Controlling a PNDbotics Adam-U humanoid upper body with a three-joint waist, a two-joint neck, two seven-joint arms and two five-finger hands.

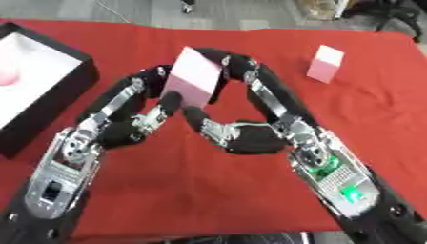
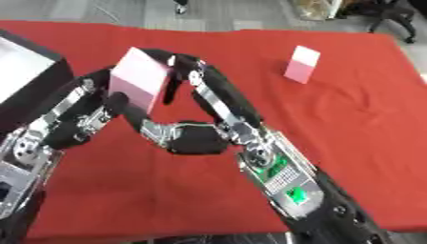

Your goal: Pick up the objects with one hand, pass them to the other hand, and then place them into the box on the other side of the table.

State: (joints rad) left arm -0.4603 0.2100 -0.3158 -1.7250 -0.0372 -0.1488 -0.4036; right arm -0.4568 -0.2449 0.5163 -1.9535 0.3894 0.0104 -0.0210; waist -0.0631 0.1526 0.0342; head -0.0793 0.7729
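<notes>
Meeting above the red tablecloth (image 1: 208,190), the left hand (image 1: 137,112) and the right hand (image 1: 250,128) both curl their fingers round a pink box (image 1: 193,76), held tilted between them. A second pink box (image 1: 325,63) stands well apart on the right, and the black box (image 1: 50,100) with a white inside sits at the left edge.

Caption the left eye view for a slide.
Both hands, left and right, grip a pale pink block above the red tablecloth mid-handover.

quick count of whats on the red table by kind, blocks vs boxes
Pale pink rectangular blocks: 2, one held between the left hand and right hand above the red cloth-covered table at, one standing at the far right
Black open boxes with white lining: 1, at the left edge
Total: 3
</notes>
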